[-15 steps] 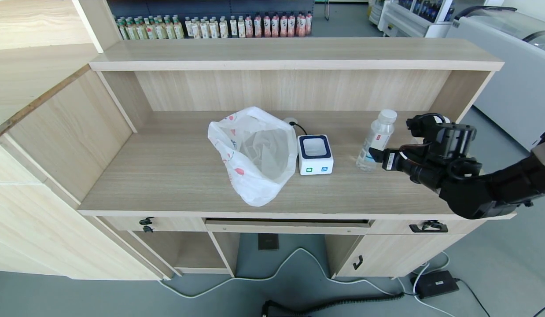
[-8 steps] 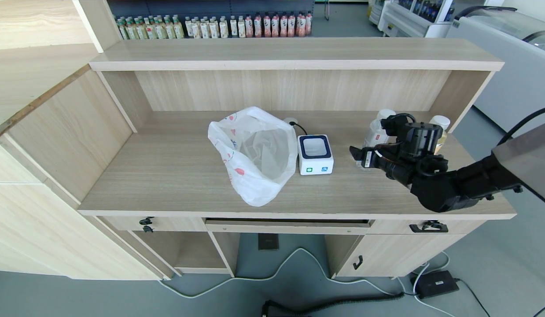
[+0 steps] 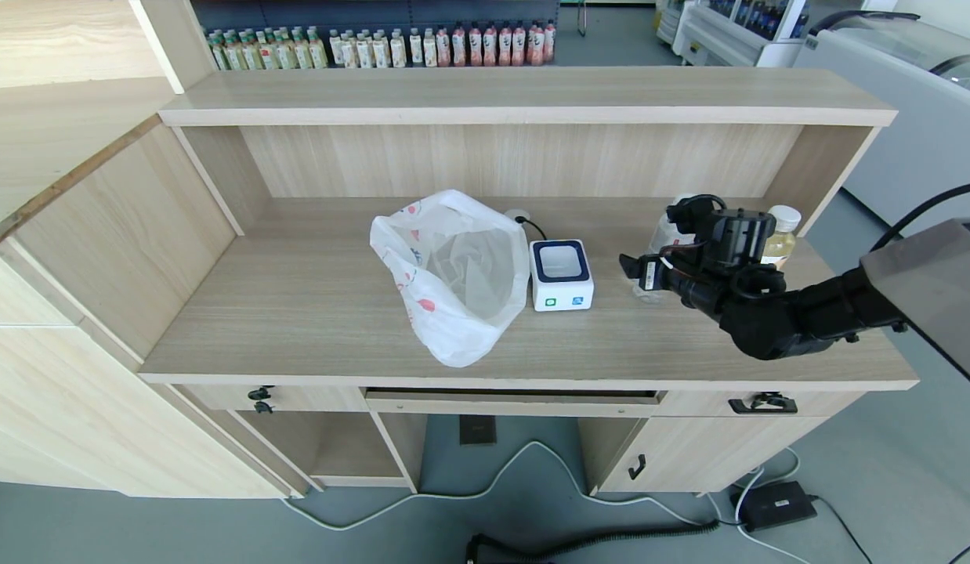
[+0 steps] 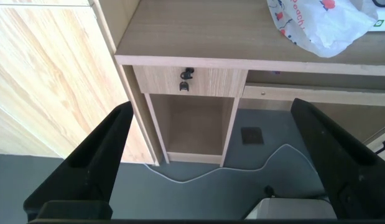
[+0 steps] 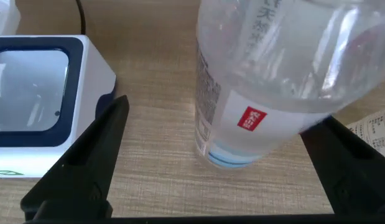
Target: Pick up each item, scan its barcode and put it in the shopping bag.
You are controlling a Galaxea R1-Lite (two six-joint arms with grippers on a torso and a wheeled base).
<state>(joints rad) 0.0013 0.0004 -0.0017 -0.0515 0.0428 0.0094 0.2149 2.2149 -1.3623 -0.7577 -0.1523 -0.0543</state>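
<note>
So the right gripper sits low over the desk with its fingers spread wide, one on each side of the water bottle. It isn't pinching anything yet: there's a clear gap on the scanner side. The other side looks close to the plastic, but it's hard to say whether it touches.

The bottle stands upright, long axis straight up, at about 3 o'clock from the scanner. It's right in the gripper's mouth, so the squeeze would land across the label zone. The shopping bag lies open at 9 o'clock from the scanner, so scanner and bag both sit off toward 9 o'clock from the bottle.

A second bottle with yellowish liquid waits at roughly 3 o'clock from the water bottle.

The left gripper hangs spread and empty, down by the desk's front, well apart from everything. The right arm is clearly the nearer one.
</note>
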